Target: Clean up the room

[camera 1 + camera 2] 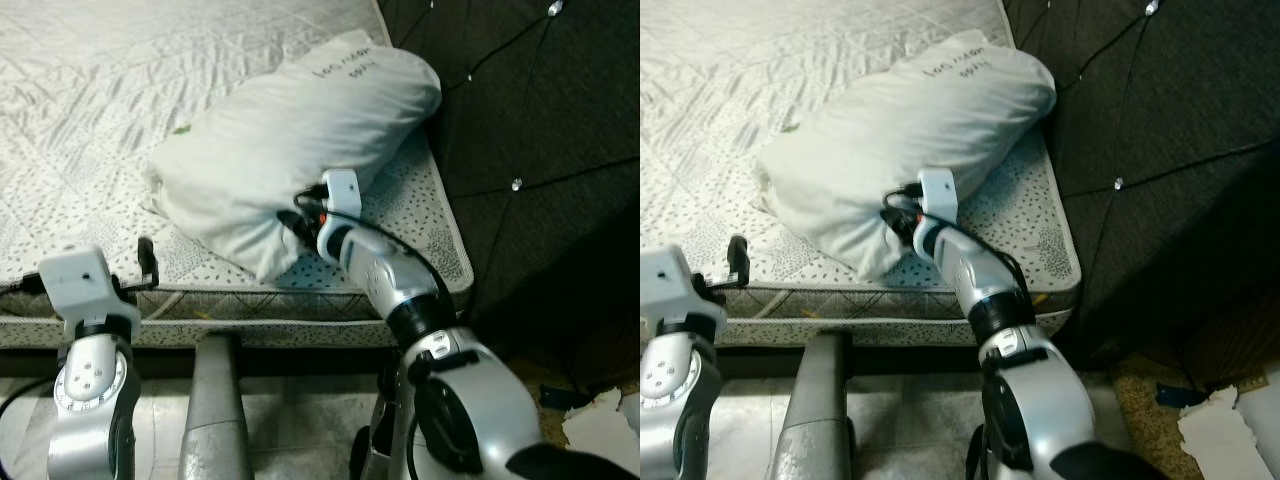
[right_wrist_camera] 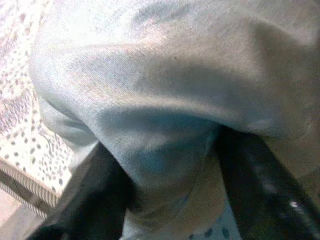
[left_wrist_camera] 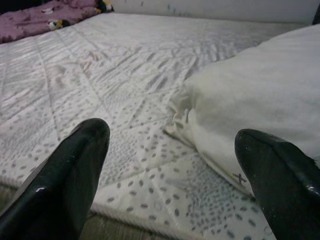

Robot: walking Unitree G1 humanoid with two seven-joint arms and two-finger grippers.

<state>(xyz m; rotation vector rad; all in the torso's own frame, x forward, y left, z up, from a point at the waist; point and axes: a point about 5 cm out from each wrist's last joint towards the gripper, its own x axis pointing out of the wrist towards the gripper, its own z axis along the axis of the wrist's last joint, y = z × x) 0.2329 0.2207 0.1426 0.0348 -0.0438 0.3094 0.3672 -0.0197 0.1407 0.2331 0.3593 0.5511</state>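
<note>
Light falls bright on my white quilted mattress (image 1: 120, 110) toward ten o'clock; the dark tufted headboard (image 1: 540, 130) at two o'clock sinks in shadow. My right wrist view looks soft, perhaps too close to focus.

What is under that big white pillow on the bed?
The pillow lies on the spotted mattress, beside the dark headboard. The right pincer pinches its near corner. Anything beneath the pillow is covered.

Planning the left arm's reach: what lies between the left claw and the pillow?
Bare dotted quilted mattress, per the left wrist view, between the open left claw and the white pillow.
</note>
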